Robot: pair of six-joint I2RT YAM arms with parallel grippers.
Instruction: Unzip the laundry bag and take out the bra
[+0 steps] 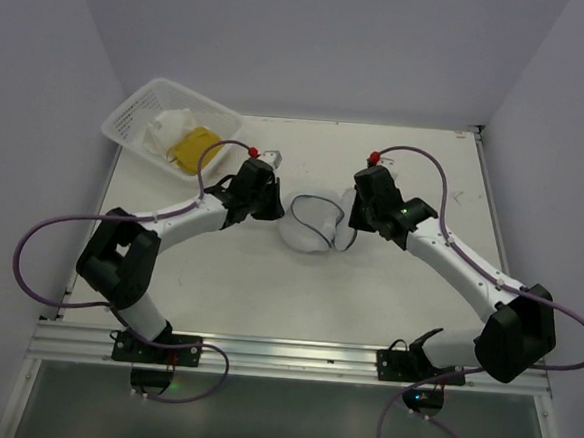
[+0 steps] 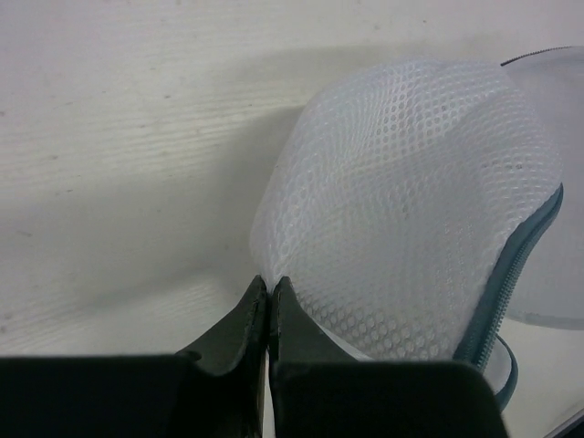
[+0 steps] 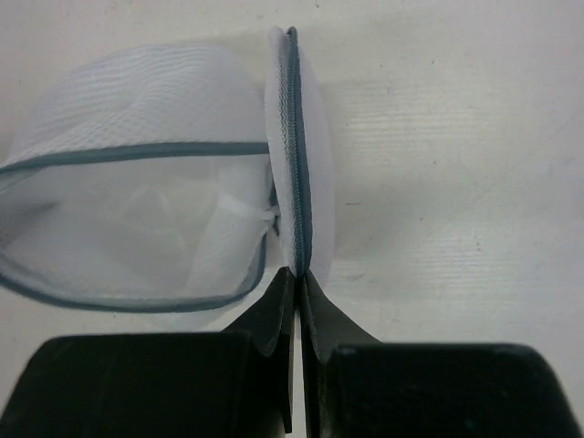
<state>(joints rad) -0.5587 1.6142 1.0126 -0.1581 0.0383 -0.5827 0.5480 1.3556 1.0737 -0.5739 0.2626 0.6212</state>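
Whatever sits inside the bag (image 1: 312, 222) is only a white blur through mesh. The bag hangs unzipped above the table (image 1: 367, 294), long axis running gripper to gripper. Left gripper (image 2: 270, 285) clenches mesh at its tips; right gripper (image 3: 297, 274) pinches the zipper rim (image 3: 294, 137) straight ahead.

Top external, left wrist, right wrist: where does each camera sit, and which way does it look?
Top external: high behind the bases, looking down at the table; left arm and right arm flank the laundry bag.
Left wrist: on that arm, facing along the left gripper, shut on the bag's mesh.
Right wrist: likewise; right gripper shut on the zipper rim.
Shared: every view shows the bag.
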